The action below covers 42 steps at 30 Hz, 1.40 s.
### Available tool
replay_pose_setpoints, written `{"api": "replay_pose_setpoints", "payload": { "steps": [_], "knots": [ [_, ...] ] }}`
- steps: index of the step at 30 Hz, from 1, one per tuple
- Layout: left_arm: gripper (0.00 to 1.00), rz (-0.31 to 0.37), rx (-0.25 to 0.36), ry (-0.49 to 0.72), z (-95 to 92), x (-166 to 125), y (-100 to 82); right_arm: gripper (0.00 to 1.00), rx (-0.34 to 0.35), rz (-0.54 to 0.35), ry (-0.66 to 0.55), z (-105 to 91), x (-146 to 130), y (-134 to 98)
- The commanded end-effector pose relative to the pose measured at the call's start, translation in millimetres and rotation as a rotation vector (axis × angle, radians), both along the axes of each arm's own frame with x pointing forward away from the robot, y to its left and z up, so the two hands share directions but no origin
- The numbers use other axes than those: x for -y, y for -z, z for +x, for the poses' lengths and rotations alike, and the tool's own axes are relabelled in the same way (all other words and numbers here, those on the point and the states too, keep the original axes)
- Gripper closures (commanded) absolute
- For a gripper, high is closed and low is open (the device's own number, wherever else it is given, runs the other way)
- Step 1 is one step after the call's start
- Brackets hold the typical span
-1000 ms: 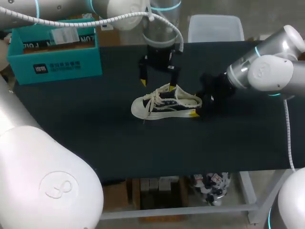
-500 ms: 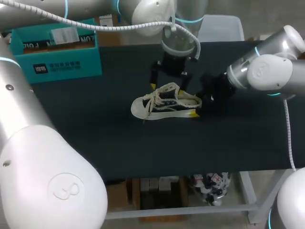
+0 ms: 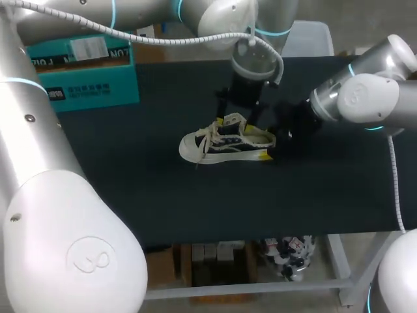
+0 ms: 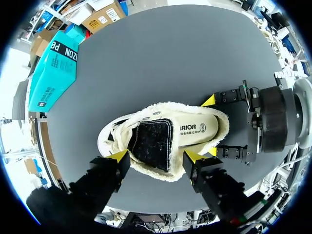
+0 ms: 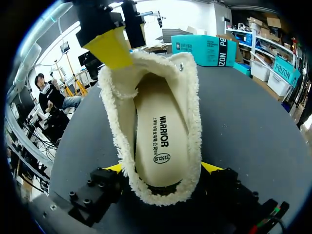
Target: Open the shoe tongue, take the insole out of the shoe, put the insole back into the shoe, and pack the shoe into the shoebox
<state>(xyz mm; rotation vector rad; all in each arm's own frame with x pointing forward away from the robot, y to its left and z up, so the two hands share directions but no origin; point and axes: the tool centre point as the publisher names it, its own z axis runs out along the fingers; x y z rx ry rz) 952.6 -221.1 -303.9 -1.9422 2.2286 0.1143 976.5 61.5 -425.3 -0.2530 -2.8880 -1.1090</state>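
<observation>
Two arms meet over one cream, fleece-lined shoe (image 3: 225, 140) that lies near the middle of the dark table (image 3: 163, 202), toe toward nine o'clock and heel toward three. From three o'clock the right gripper (image 3: 277, 145) has its fingers pinching the heel, one yellow tip on each side of the fleecy collar. The left gripper (image 3: 238, 119) hangs over the shoe's mouth from twelve o'clock. Its fingers are spread and hold nothing, and their tips flank the black tongue (image 4: 153, 144). The insole (image 5: 161, 136) lies flat inside the shoe. At about ten o'clock from the shoe, well apart, the teal shoebox (image 3: 91, 91) stands at the table's far edge.
</observation>
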Motion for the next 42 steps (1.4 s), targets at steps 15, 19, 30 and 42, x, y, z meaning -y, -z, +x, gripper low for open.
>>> {"api": "replay_pose_setpoints", "payload": {
  "steps": [15,19,30,42],
  "knots": [
    [1.0,0.056,-0.011,-0.037,-6.0,-6,10.1,1.0,0.002,0.001,0.001,-2.9,-3,8],
    [1.0,0.049,0.003,-0.038,-10.4,-8,7.3,1.0,0.002,0.001,0.001,-2.9,-3,8],
    [1.0,-0.11,0.049,-0.025,-17.6,-46,-11.0,1.0,0.002,0.001,0.001,-2.9,-3,8],
    [1.0,-0.45,0.044,0.018,0.7,-98,-0.4,1.0,0.002,0.001,0.001,-2.9,-3,8]
  ]
}}
